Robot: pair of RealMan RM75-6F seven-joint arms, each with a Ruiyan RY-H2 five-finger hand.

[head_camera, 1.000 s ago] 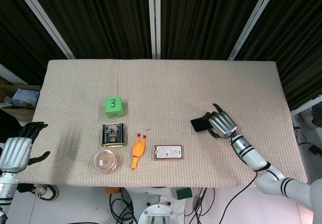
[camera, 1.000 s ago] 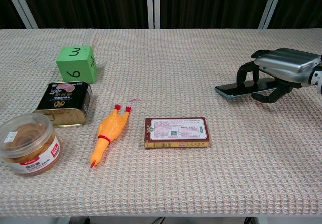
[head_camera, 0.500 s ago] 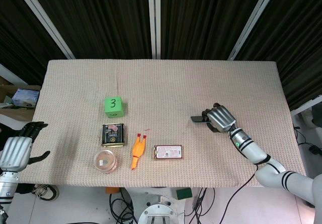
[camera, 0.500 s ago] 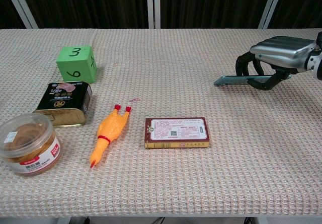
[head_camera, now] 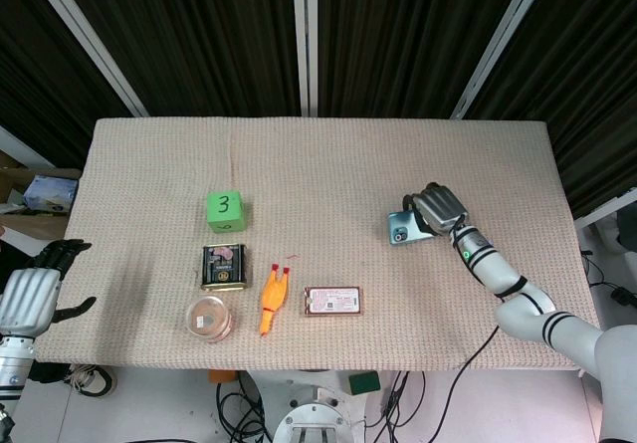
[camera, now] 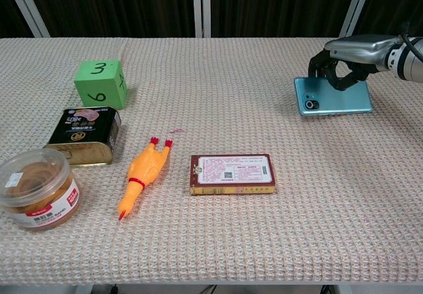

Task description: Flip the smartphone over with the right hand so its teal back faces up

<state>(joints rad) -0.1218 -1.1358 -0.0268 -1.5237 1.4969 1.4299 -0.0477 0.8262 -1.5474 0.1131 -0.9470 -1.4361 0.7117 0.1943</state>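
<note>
Now, from the head view, the smartphone (head_camera: 404,228) lies flat on the table (head_camera: 318,164) with its teal back up, tucked under the fingertips of the right hand (head_camera: 438,210), which arches over the phone's nearer end; the flip looks done, so the step in hand is letting go cleanly; I would lift the fingers straight up and away, not drag them, so the phone does not slide or tip back over; the left hand (head_camera: 32,294) is at the table's left edge, fingers loosely apart, holding nothing.

From the chest view, the right hand's (camera: 344,59) curled fingers touch the phone's (camera: 332,96) top edge, so whether they grip or merely rest I cannot tell; the phone shows a smooth teal back, camera lenses at the end away from the hand.
</note>
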